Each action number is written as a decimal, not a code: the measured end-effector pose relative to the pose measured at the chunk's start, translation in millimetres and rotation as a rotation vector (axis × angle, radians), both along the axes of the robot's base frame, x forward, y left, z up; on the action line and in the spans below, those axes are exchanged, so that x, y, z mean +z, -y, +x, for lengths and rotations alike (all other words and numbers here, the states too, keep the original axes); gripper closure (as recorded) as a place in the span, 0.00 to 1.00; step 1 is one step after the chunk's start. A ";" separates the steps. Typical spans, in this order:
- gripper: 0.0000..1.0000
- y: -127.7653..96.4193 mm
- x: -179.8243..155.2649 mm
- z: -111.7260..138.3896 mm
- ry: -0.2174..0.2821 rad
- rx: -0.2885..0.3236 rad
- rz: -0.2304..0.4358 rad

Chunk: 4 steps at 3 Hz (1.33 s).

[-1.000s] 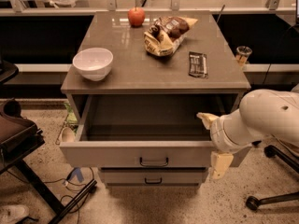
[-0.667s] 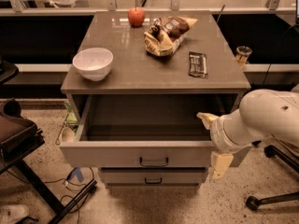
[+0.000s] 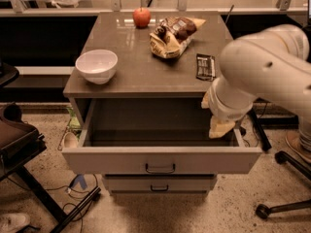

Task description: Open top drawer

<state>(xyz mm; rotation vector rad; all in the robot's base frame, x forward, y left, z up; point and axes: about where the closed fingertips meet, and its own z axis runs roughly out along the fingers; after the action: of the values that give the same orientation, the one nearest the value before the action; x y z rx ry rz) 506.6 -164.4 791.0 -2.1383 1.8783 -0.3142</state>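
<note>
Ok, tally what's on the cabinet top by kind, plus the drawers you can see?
Apple: 1
White bowl: 1
Snack bag: 1
Dark wrapped bar: 1
Drawers in view: 2, the top drawer open and a lower drawer shut
Total: 6
The gripper hangs over the open drawer's right end.

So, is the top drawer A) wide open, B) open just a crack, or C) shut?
A: the top drawer sticks far out from under the tabletop with its inside showing, and the end effector hangs over its right edge.
</note>
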 end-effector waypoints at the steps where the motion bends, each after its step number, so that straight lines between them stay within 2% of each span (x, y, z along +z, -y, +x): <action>1: 0.65 2.6 32.1 16.7 0.028 -0.033 -0.090; 2: 0.88 20.1 15.5 16.7 0.003 -0.065 -0.097; 3: 1.00 38.7 -16.7 33.2 0.060 -0.079 0.000; 4: 1.00 38.7 -16.8 32.6 0.058 -0.079 -0.001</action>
<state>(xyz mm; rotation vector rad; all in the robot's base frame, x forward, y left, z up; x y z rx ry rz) 539.3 -203.1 774.3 -2.0364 1.9338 -0.3902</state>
